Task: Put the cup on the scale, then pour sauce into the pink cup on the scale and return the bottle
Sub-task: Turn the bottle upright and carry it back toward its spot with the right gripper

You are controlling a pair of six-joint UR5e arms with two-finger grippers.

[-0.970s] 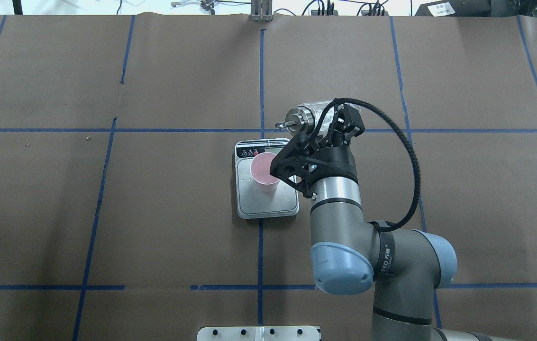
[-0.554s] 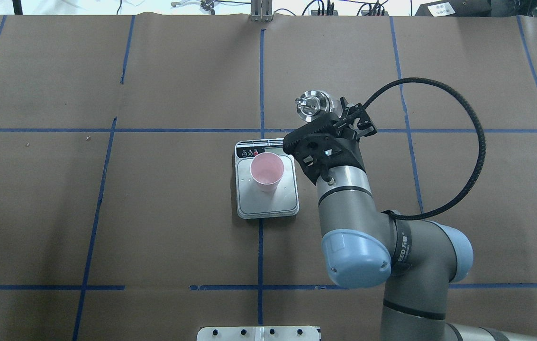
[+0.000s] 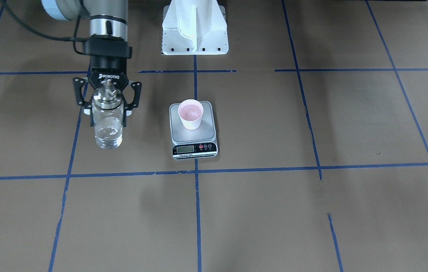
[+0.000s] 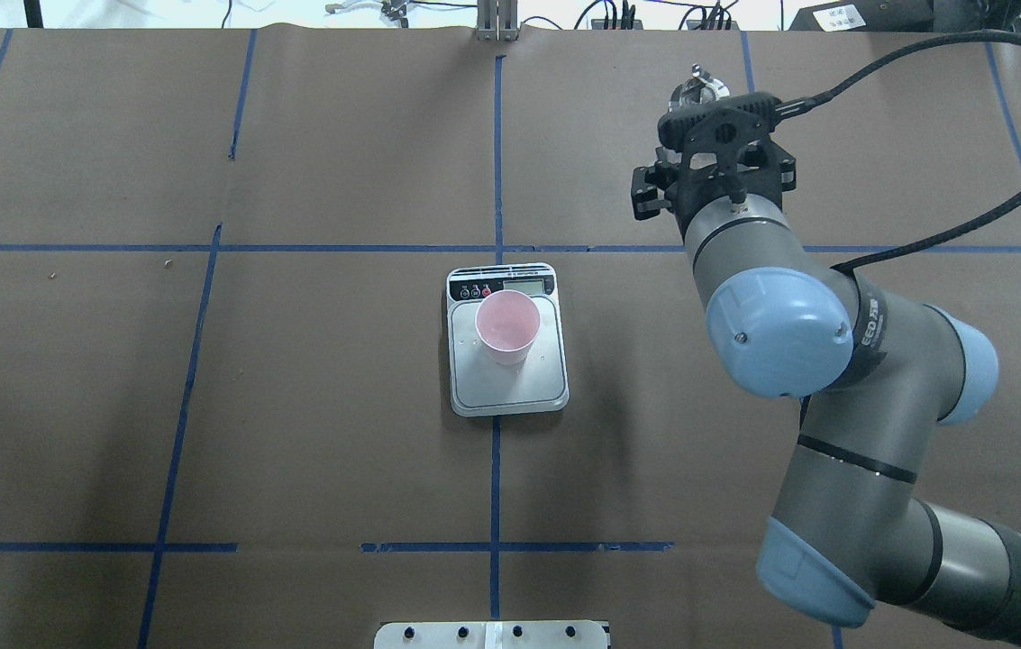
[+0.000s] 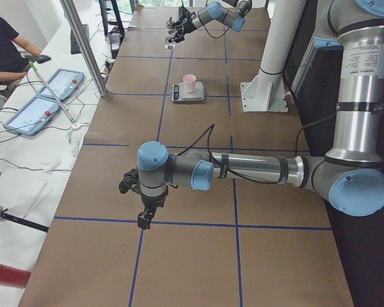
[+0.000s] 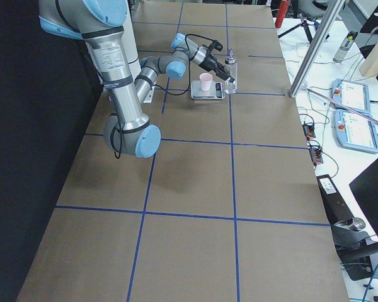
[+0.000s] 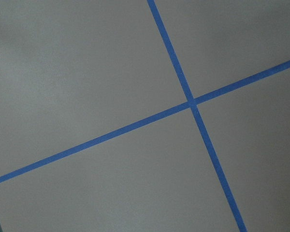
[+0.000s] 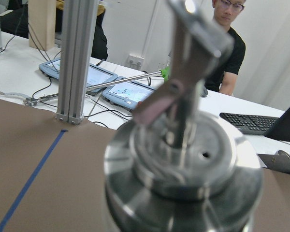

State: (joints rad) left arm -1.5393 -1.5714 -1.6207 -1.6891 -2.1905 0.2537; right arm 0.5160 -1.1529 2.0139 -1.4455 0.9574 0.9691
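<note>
The pale pink cup [image 3: 190, 114] stands upright on the steel platform of the white scale [image 3: 194, 149]; both also show in the overhead view, the cup [image 4: 506, 326] on the scale [image 4: 510, 386]. My right gripper [image 3: 108, 112] is shut on the clear glass bottle [image 3: 108, 132], held upright with its silver spout up, well to the side of the scale. Overhead, the wrist hides most of the bottle; only its spout [image 4: 699, 90] shows. Its base is clear of the table. My left gripper [image 5: 144, 219] hangs over bare table far from the scale; I cannot tell its state.
The white robot mount [image 3: 194, 26] stands behind the scale. Blue tape lines [image 7: 191, 103] cross the brown table cover. An aluminium post [image 8: 77, 58], tablets and a seated person [image 8: 227, 43] lie beyond the table's far edge.
My right arm has swung the bottle away from the scale, to the right and farther out, and turned it from tilted to upright. Cup and scale have not moved.
</note>
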